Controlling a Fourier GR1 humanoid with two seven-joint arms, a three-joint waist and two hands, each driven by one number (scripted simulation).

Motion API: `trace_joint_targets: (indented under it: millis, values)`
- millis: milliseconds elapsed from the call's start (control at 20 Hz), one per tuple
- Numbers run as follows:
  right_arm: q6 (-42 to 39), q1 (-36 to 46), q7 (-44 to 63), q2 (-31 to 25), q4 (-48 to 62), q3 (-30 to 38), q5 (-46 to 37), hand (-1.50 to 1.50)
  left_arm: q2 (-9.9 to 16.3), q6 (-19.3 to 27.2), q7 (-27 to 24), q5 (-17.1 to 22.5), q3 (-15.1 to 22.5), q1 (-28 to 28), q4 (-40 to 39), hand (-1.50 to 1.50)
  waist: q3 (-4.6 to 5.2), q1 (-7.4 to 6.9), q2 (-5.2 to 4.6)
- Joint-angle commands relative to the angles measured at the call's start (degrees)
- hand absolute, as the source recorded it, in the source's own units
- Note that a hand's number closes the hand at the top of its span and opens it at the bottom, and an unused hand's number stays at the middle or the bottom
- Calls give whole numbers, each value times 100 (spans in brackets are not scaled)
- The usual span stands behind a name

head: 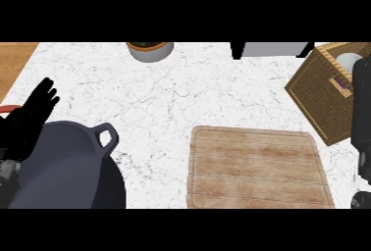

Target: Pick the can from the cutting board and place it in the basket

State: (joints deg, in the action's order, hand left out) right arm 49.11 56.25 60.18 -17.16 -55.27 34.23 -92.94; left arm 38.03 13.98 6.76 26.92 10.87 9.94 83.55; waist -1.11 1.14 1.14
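Observation:
The wooden cutting board (253,169) lies flat at lower centre-right with nothing on it. The woven basket (319,98) stands at the right edge, turned at an angle. A pale round can top (348,60) shows inside its upper corner. My right hand (362,98) is a dark shape along the right edge, over the basket's right side and just beside the can; the frame edge cuts it off. My left hand (33,115) rests open at the far left, fingers up, far from the board.
A big dark pot (65,171) with a loop handle fills the lower left, under my left hand. A small potted plant (150,50) and a grey box (274,49) stand at the counter's back edge. White marble lies between pot and board.

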Motion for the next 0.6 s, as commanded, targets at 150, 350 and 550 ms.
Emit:
trace_joint_targets:
  millis: [150,350,550]
  values:
    - [-51,-919,372,756,-2208,149,288,-150,-262,130,-54,43,77,-405,-105,0,122,274,52]
    - [-783,-1629,176,1187,-3475,-41,798,-150,-212,216,28,112,16,-444,-60,0,124,376,79]
    - [-1187,-2569,72,1691,-4605,-472,1225,-150,-61,124,-30,184,-60,-570,-129,0,130,459,87]
